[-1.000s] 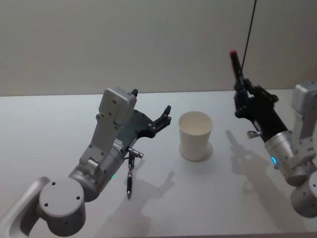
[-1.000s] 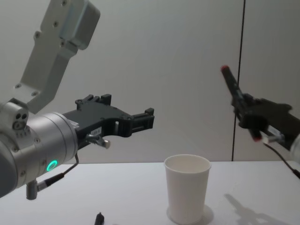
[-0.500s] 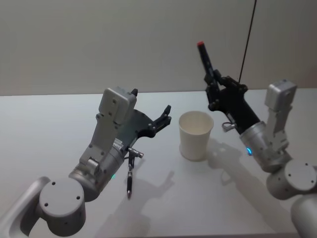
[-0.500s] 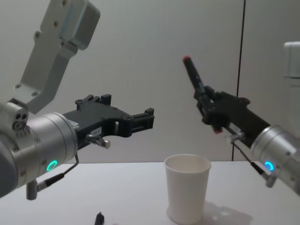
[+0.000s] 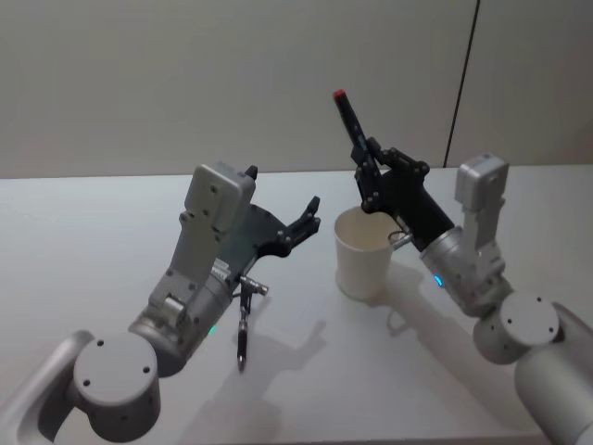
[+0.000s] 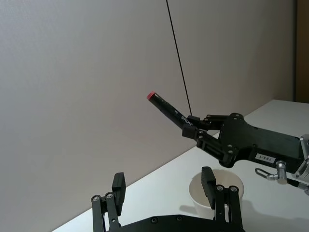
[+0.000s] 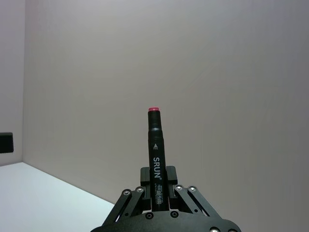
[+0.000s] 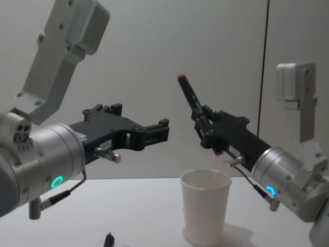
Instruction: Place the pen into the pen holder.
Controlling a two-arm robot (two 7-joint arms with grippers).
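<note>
Left gripper (image 5: 298,227) hangs left of centre in the head view, fingers apart, holding nothing. Right gripper (image 5: 371,178), just right of centre, is clamped on the pen (image 5: 349,119). The white pen holder (image 5: 363,258) stands on the bench (image 5: 93,241) below it. The pen leans, red end up, not yet inside.

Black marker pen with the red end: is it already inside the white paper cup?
No, the right tool grips the black marker pen tilted in the air above the white paper cup.
</note>
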